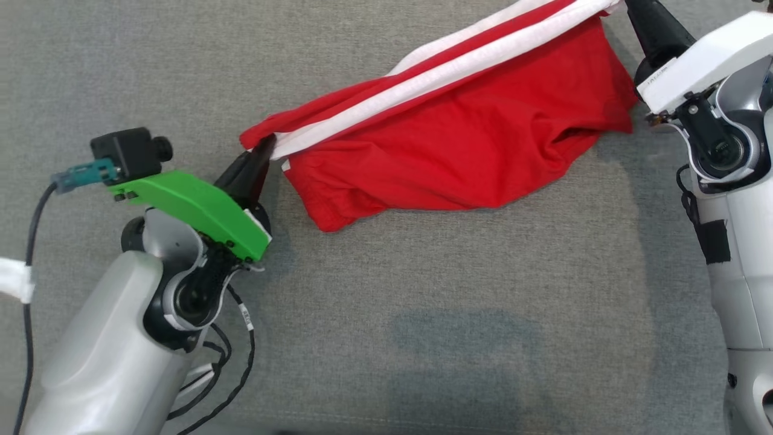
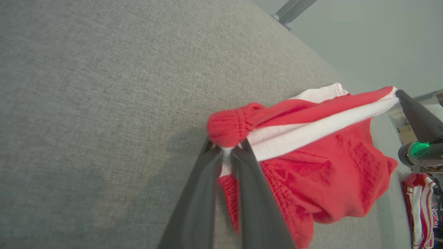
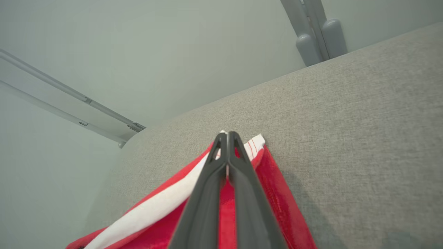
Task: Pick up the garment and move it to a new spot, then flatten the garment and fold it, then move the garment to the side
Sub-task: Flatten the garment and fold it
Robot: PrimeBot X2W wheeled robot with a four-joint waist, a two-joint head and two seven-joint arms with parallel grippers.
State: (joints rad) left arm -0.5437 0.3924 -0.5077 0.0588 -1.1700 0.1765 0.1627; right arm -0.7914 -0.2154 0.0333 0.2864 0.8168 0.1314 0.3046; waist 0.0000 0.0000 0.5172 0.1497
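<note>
With the garment (image 1: 459,151) pinched taut between the left end effector (image 2: 227,150) and right end effector (image 3: 227,135) over the tabletop (image 1: 423,314), flattening, folding and setting aside are judged undone.

Grey fabric surface (image 1: 362,272); red garment (image 1: 471,151) w/ white stripes over it, contact unclear.

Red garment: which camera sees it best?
The head view: nearly the whole red garment stretches between the left gripper and right gripper. The left wrist view shows its bunched end and drooping body; the right wrist view, one pinched corner with a white stripe.
</note>
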